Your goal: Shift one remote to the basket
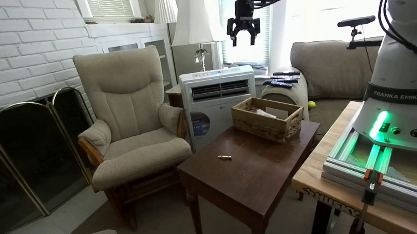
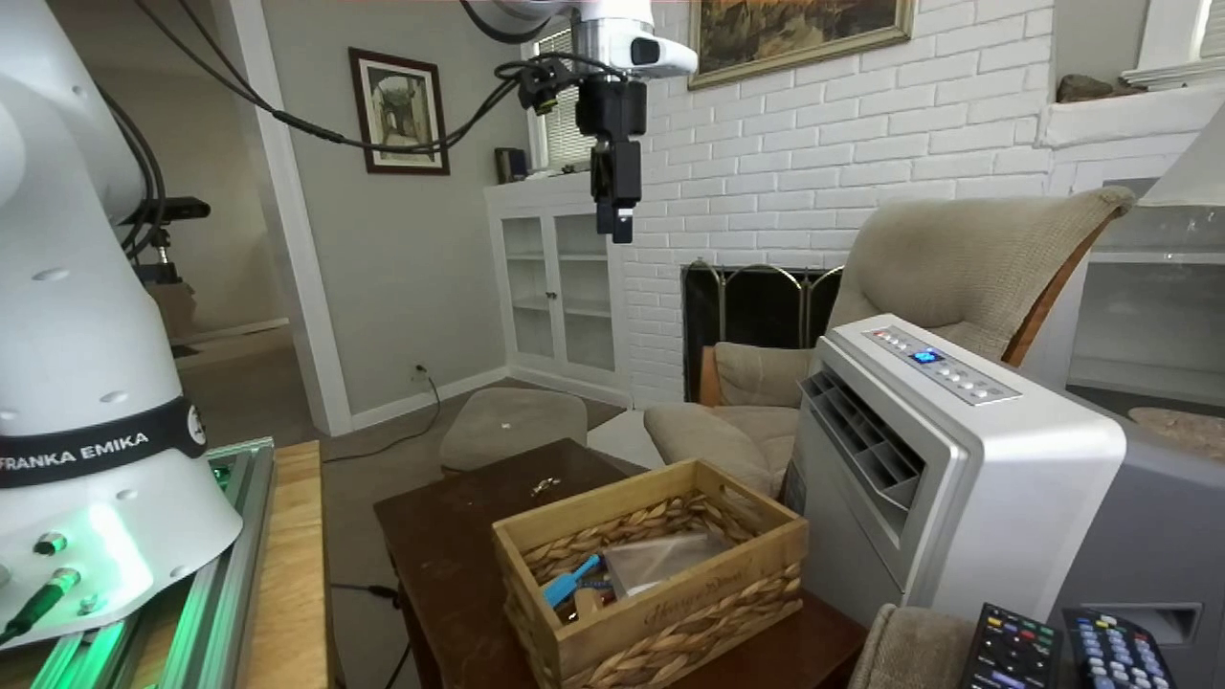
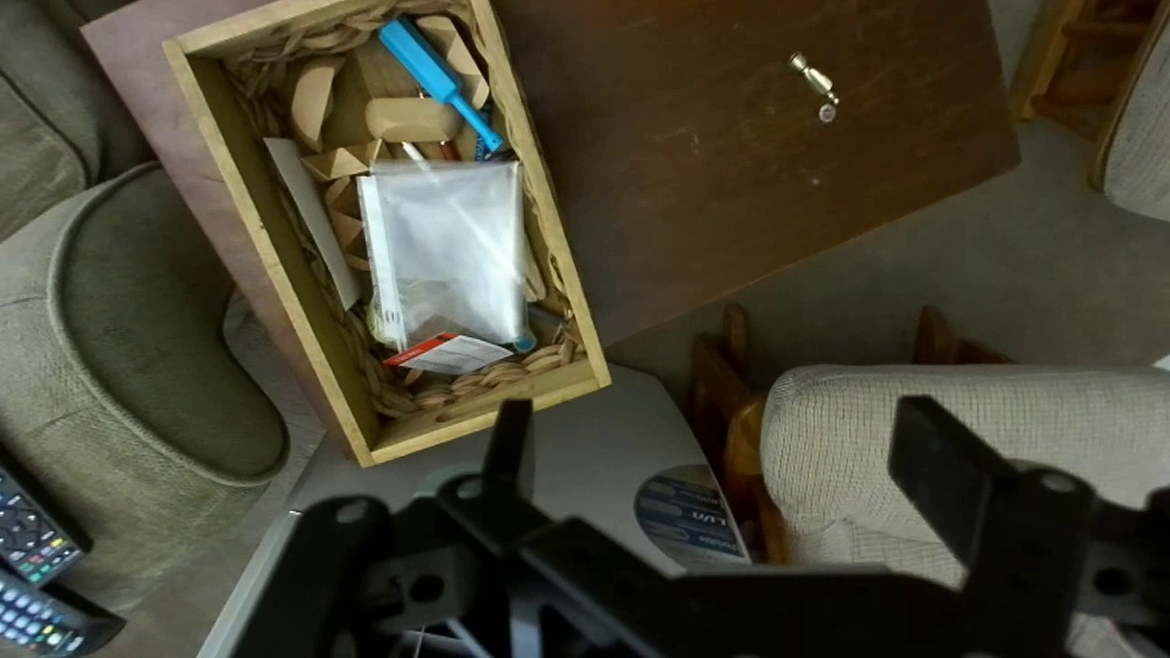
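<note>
Several dark remotes (image 1: 283, 80) lie close together on the sofa armrest in an exterior view. Two of them, a remote with coloured buttons (image 2: 1013, 653) and a remote beside it (image 2: 1118, 653), show in an exterior view; the wrist view shows remotes (image 3: 32, 535) at its lower left edge. The woven basket (image 1: 257, 126) stands on the brown table; it also shows in an exterior view (image 2: 694, 612) and the wrist view (image 3: 262, 242). It holds a blue-handled item, a clear packet and papers. My gripper (image 1: 243, 44), also seen in an exterior view (image 2: 620, 234) and the wrist view (image 3: 713, 420), is open and empty, high above the scene.
The brown table (image 1: 240, 179) carries a small brass item (image 1: 225, 157) near its middle. A white air conditioner (image 1: 218, 91) stands behind the table, beside the beige armchair (image 1: 134, 135). A lamp (image 1: 194, 18) stands behind it. The sofa (image 1: 334, 71) adjoins the remotes' armrest.
</note>
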You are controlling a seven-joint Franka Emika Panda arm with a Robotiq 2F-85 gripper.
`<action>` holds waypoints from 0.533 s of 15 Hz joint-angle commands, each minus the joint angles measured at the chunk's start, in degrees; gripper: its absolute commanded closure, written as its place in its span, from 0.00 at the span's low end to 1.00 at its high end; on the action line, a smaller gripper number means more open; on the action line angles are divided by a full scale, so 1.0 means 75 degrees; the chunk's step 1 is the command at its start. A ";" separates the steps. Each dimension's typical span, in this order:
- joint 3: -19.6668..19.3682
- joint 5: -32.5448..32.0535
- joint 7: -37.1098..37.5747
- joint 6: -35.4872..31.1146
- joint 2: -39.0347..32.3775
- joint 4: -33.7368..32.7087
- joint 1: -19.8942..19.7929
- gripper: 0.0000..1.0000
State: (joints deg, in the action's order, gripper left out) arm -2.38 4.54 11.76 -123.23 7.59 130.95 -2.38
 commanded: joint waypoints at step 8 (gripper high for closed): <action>-0.0549 0.0096 -0.0096 -0.1472 -0.0829 -0.0015 -0.0519 0.00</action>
State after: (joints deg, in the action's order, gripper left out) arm -5.90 4.55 11.74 -130.95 3.13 131.06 -5.42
